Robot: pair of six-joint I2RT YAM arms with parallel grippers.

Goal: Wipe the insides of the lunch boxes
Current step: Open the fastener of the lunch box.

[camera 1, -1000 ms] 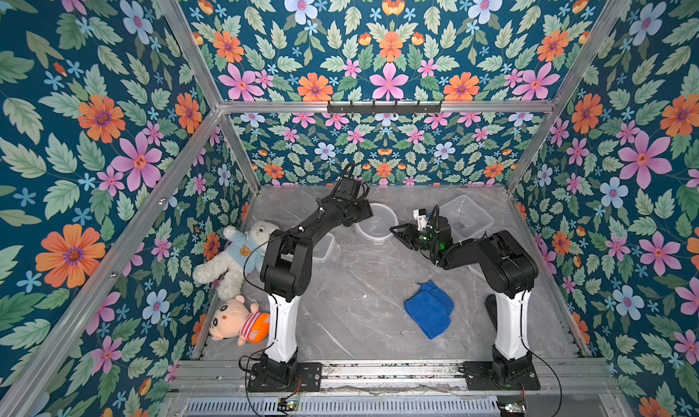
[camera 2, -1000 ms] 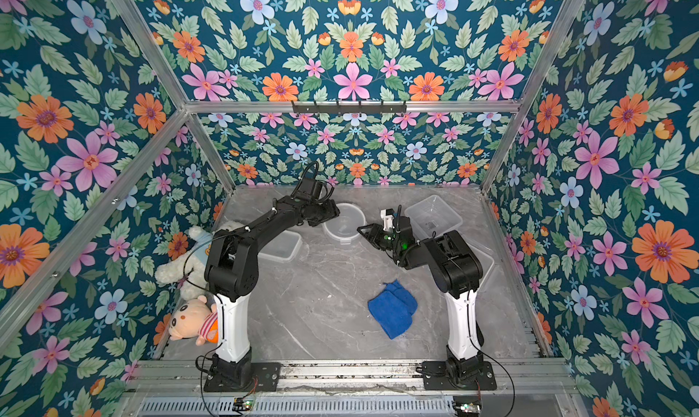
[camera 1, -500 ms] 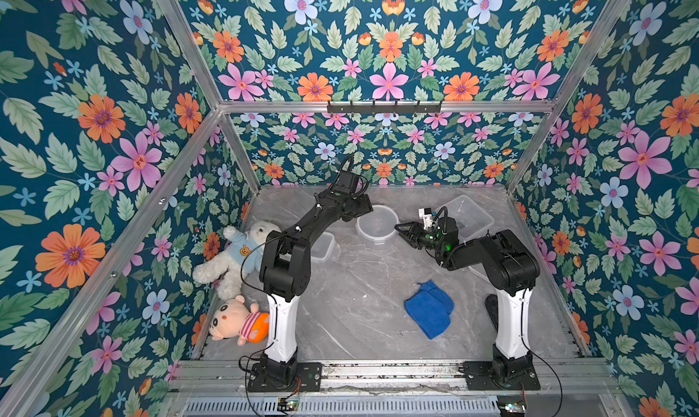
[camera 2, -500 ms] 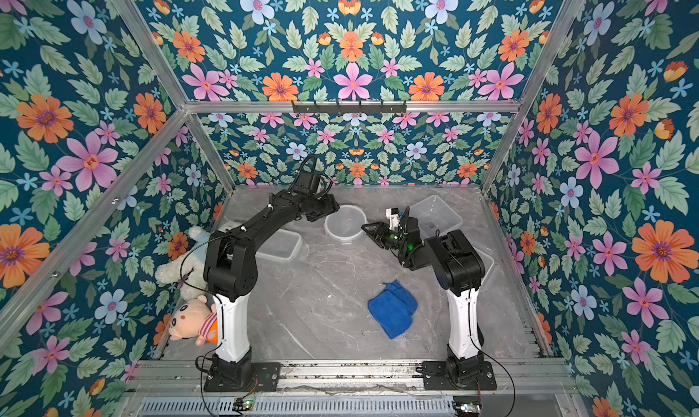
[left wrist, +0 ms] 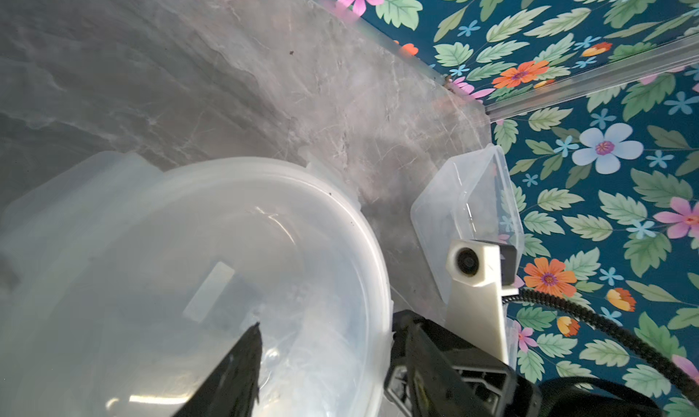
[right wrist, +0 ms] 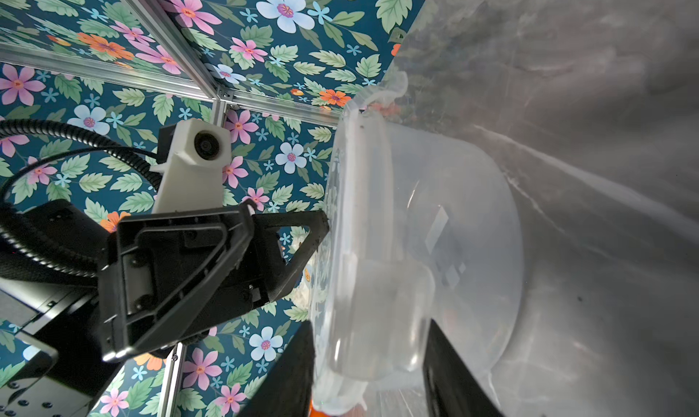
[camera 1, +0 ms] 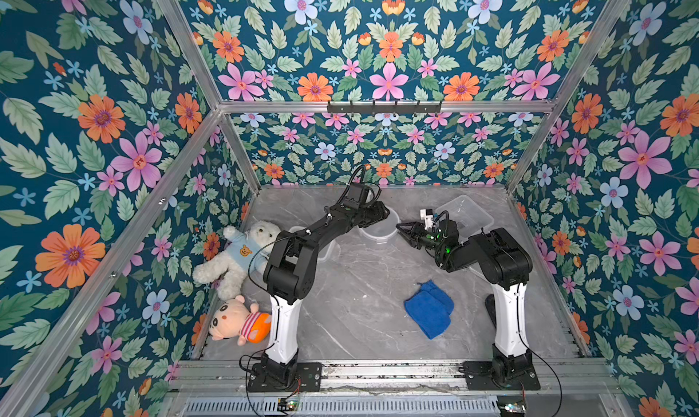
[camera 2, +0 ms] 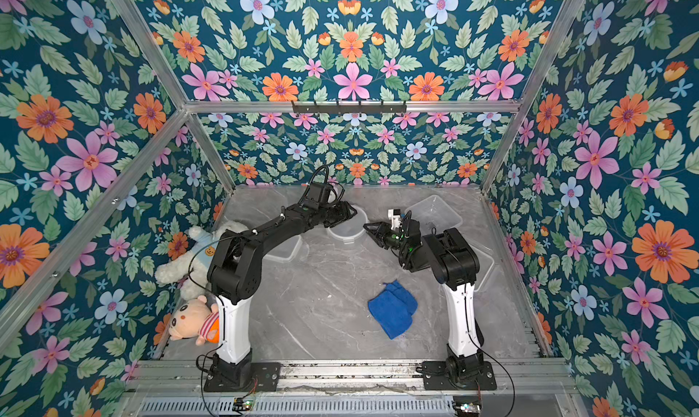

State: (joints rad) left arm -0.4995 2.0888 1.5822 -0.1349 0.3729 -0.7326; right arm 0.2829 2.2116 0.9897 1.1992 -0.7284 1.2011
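Left wrist view: left gripper [left wrist: 329, 320] spread astride the wall of the round tub [left wrist: 170, 245], at 12 o'clock on the table [camera 1: 359, 320] in both top views. Probably light, slippery; grasp the stiff rim.

The round lunch box [left wrist: 212, 282] fills the foreground, with one black finger [left wrist: 242, 369] over its inside. Beyond it, a second clear lunch box [left wrist: 454, 210] sits tilted by the floral wall [left wrist: 605, 93].

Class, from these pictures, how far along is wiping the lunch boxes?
Done: nothing visible. In hand: left gripper and right gripper work at the round tub. To do: blue cloth lies unheld on the table; round tub, square tub and rectangular tub await wiping.
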